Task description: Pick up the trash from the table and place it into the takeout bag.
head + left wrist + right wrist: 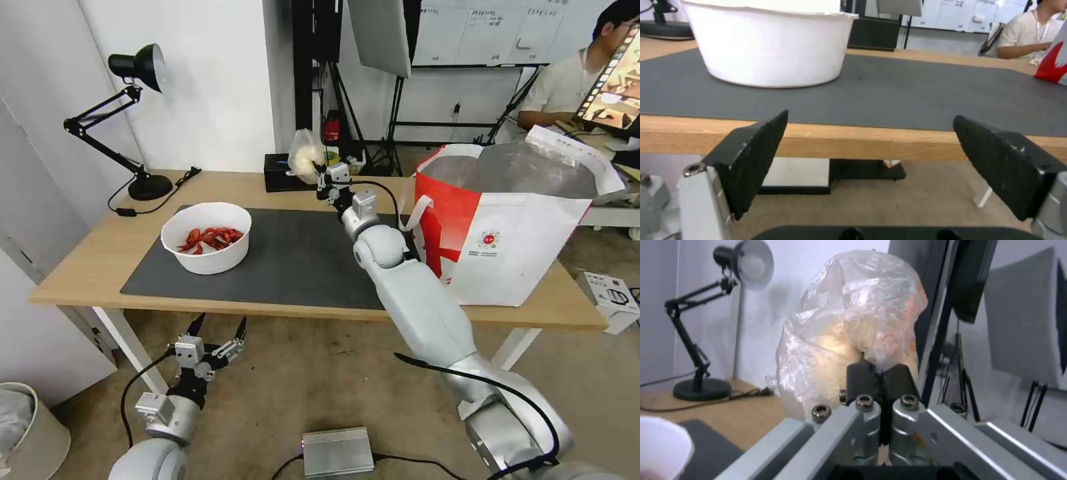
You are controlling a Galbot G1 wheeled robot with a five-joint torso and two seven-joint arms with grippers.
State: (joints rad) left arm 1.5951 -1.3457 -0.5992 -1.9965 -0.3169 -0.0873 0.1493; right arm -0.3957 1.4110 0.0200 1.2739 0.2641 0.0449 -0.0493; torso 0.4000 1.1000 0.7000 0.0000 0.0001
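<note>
Nearest to me, the left gripper point(217, 328) is held level before the front edge of the table point(87, 270), its two dark fingers point(756, 156) spread wide with nothing between them; the arm looks parked. From its wrist view the table edge and the white side of the bowl point(769, 46) sit just beyond.

On the dark grey mat point(300, 260) stands that white round bowl of red crayfish shells point(207, 238), untouched, toward the left of the mat. It is the one piece of trash I can make out on the tabletop now.

Farther in, the right arm reaches over the mat, and the right gripper point(319, 175) is raised above the back part of the table, jaws clenched on a fold of the balled clear plastic bag point(305, 156). Seen up close, the bag point(849, 326) billows above the pinched fingers.

To the right stands the takeout bag point(507, 240), mouth open, foil lining showing. The plastic bag is held well apart from it, so I judge this piece is lifted but not yet delivered, with the bowl left after it. Behind sits a black tissue box point(279, 175).
</note>
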